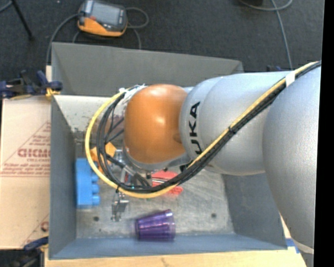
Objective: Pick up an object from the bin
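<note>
My gripper hangs low over the bin floor, left of the middle, pointing down below the orange wrist cover. A blue toy block lies just to its left, along the bin's left wall. A purple cup lies on its side just right of the gripper, near the front wall. Nothing shows in the gripper, which stands over bare floor between the block and the cup. A red thing peeks out from under the arm and is mostly hidden.
The arm and its orange cover with looped cables hide the bin's middle and back. Bare grey floor shows at the front left corner and to the right of the cup.
</note>
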You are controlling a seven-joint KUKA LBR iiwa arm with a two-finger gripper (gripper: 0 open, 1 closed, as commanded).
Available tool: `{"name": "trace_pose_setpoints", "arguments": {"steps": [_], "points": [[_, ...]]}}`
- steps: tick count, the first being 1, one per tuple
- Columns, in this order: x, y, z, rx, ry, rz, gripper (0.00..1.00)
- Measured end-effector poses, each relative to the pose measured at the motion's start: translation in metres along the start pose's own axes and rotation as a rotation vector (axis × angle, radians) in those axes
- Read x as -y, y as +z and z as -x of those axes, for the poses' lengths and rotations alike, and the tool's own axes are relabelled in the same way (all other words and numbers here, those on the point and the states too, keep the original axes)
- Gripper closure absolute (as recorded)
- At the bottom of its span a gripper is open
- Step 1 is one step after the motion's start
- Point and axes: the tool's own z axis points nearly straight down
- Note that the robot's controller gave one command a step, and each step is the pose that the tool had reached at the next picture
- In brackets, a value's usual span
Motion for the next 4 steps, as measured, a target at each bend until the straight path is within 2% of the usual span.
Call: {"name": "trace_pose_setpoints", "arguments": {"steps": [1, 2, 3, 4], "points": [[0.001, -0.004, 0.002, 0.007, 0.004, 0.002, 0.00], [0.070, 0.064, 0.038, 0.013, 0.058, 0.003, 0.00], [0.117, 0.108, 0.048, 0.008, 0.027, -0.003, 0.00], [0.134, 0.089, 0.043, 0.009, 0.212, 0.002, 0.00]]}}
